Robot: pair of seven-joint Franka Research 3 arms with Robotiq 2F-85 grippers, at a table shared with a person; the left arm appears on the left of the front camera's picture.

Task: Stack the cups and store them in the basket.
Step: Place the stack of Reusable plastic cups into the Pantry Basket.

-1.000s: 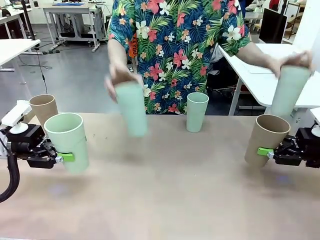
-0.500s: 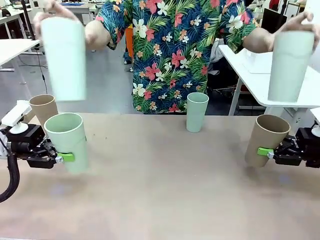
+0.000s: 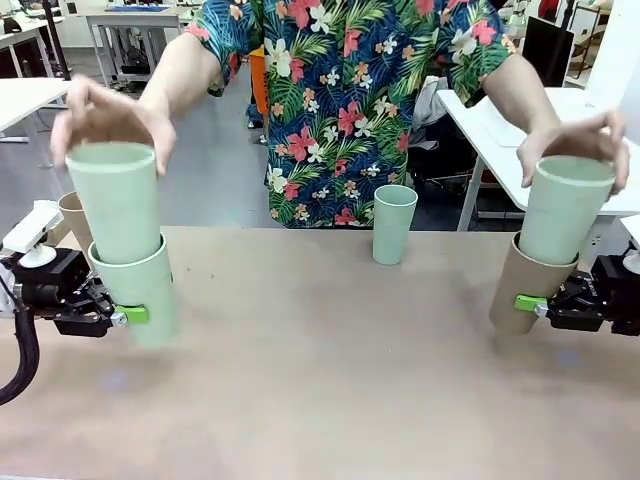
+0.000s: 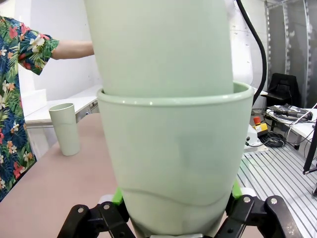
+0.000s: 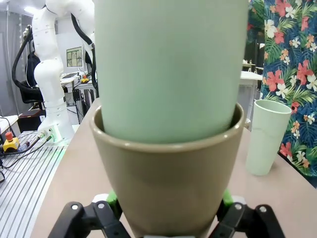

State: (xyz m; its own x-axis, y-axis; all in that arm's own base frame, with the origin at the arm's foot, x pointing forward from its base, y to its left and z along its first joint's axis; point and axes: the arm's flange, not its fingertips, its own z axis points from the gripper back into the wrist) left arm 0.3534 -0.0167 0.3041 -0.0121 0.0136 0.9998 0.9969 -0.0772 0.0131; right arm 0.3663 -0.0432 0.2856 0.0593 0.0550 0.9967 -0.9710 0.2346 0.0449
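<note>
My left gripper (image 3: 135, 314) is shut on a mint green cup (image 3: 140, 290) held upright above the table's left side. A person's hand (image 3: 105, 115) sets a second mint cup (image 3: 118, 205) into it; the nested pair looms close in the left wrist view (image 4: 173, 163). My right gripper (image 3: 528, 303) is shut on a tan cup (image 3: 522, 295) at the right. The person's other hand (image 3: 575, 140) lowers a mint cup (image 3: 560, 215) into it, and the right wrist view shows it partly inside the tan cup (image 5: 168, 183). The basket is out of view.
A lone mint cup (image 3: 394, 222) stands upright at the table's far middle edge. Behind my left gripper a tan cup (image 3: 70, 215) stands partly hidden. The person stands at the far side with both arms spread wide. A white table (image 3: 520, 150) is at the back right.
The person's hands have come down from overhead, lowering one mint cup into the mint cup in my left gripper and the other into the tan cup in my right. Both grippers stayed still.
</note>
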